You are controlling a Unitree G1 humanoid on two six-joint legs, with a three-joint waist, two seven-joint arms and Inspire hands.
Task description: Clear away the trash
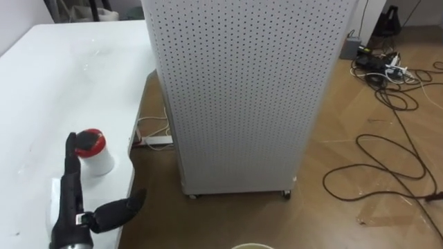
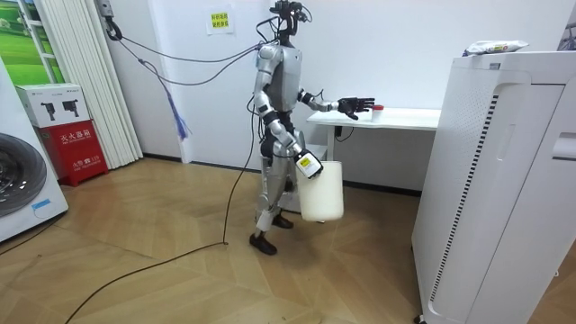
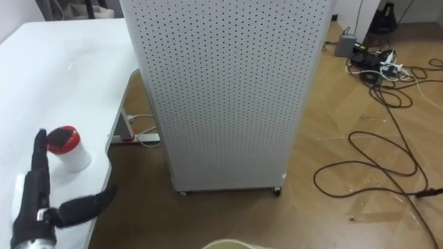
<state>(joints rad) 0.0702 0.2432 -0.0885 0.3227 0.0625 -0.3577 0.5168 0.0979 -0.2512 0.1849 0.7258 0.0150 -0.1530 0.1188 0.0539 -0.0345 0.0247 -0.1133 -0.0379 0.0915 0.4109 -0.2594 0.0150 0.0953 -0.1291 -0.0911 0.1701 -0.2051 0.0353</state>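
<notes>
A small white cup with a red lid [image 1: 93,152] stands near the front edge of the white table [image 1: 76,76]. My left hand [image 1: 71,200] reaches over the table just in front of the cup, fingers straight, thumb spread to the right, holding nothing. One fingertip lies beside the cup's left side. In the room view I stand at the table's end with the left hand [image 2: 355,107] stretched out over it, close to the red-lidded cup [image 2: 376,108]. My right hand [image 2: 304,164] hangs low and carries a white bin [image 2: 321,189] at my side; the bin's rim [image 1: 252,245] shows at the lower edge.
A tall white perforated cabinet [image 1: 242,90] on castors stands right of the table. The white foot bar of the table leg shows under the table edge. Black cables [image 1: 394,159] loop over the wooden floor at the right. A packet [image 2: 493,47] lies on top of the cabinet.
</notes>
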